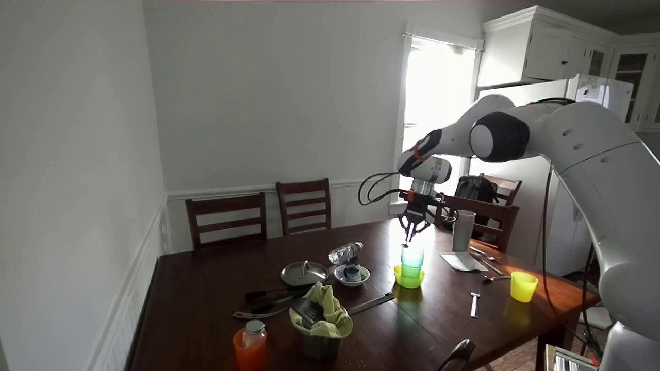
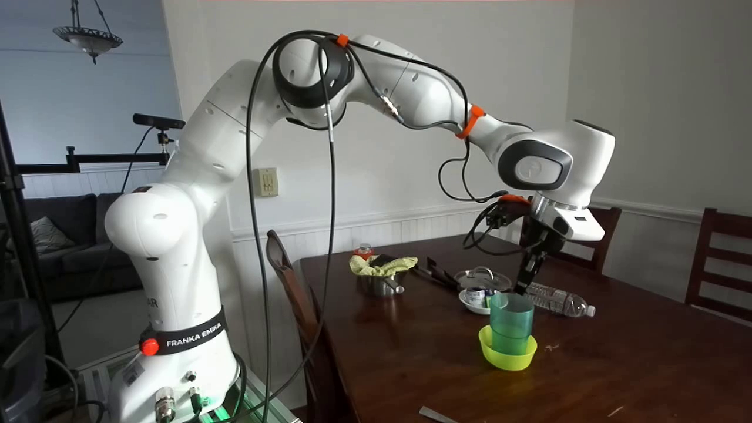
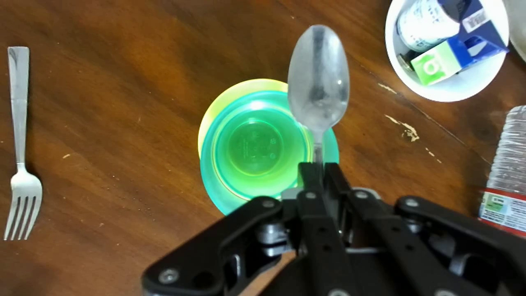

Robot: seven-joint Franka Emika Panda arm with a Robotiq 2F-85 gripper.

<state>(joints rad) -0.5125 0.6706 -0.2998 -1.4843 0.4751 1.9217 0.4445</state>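
My gripper (image 3: 318,168) is shut on the handle of a metal spoon (image 3: 318,78), whose bowl points away from the fingertips in the wrist view. In both exterior views the gripper (image 1: 409,238) (image 2: 520,286) is just above a teal translucent cup (image 1: 412,257) (image 2: 511,320). The cup stands upright in a yellow-green bowl (image 1: 409,281) (image 2: 508,359). From above, the cup (image 3: 254,150) looks empty, and the spoon overlaps its rim. I cannot tell whether the spoon touches it. The bowl's rim (image 3: 222,100) shows beside the cup.
A fork (image 3: 19,123), a white bowl (image 3: 446,92) with small packages and a water bottle (image 3: 509,164) lie around the cup. A pot with green cloth (image 1: 319,340), lid (image 1: 304,274), orange cup (image 1: 249,353), yellow cup (image 1: 523,286) and tall grey cup (image 1: 463,232) stand on the table.
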